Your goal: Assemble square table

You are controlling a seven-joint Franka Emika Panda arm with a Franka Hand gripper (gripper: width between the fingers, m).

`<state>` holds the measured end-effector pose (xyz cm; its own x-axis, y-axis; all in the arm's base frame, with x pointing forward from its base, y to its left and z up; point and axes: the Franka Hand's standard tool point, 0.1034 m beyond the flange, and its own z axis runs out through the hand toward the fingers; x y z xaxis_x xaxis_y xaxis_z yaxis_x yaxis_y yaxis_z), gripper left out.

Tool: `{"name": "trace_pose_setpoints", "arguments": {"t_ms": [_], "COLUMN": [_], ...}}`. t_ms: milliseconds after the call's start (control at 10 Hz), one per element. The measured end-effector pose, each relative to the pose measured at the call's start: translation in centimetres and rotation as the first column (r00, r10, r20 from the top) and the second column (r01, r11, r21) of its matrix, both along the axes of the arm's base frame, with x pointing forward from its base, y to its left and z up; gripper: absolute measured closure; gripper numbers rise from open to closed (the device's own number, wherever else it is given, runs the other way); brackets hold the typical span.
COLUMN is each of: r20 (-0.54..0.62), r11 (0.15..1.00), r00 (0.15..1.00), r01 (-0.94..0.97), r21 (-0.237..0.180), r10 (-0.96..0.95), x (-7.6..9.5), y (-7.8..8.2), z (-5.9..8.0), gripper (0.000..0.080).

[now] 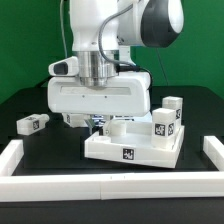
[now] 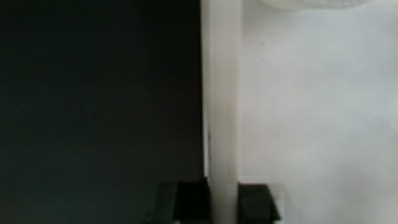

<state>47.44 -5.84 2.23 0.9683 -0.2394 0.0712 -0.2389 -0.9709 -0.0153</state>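
The white square tabletop (image 1: 108,151) lies on the black table toward the exterior view's right. Two tagged legs (image 1: 167,118) stand at its right corner, one behind the other. A short round white socket (image 1: 118,128) stands toward its back left, and a loose leg (image 1: 32,123) lies on the table at the left. My gripper (image 1: 97,118) reaches down at the tabletop's left edge, mostly hidden under the hand. In the wrist view the gripper (image 2: 217,197) is shut on the tabletop's thin upright edge (image 2: 215,120). A dark finger (image 2: 183,200) shows on either side of that edge.
Long low white border strips run along the front (image 1: 110,186), the left (image 1: 18,160) and the right (image 1: 212,150) of the work area. The arm's bulky white hand (image 1: 98,95) hangs over the tabletop's back half.
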Motion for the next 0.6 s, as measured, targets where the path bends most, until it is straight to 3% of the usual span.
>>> {"name": "trace_pose_setpoints", "arguments": {"t_ms": [200,300,400,600], "r20": [-0.016,-0.03,-0.024,-0.048], "r11": [0.955,0.886,0.876,0.808], "r00": [0.956,0.888,0.88,0.813], "r01": [-0.294,-0.459,-0.474,-0.582], "r21": [-0.03,-0.059,-0.087,-0.095], "r10": [0.294,0.458,0.474,0.58], "x": [1.0,1.4,1.0,0.9], "y": [-1.4,-1.5,-1.8,-2.1], "z": [0.2,0.4,0.4,0.4], "gripper": [0.0742,0.0742,0.0742,0.0742]}}
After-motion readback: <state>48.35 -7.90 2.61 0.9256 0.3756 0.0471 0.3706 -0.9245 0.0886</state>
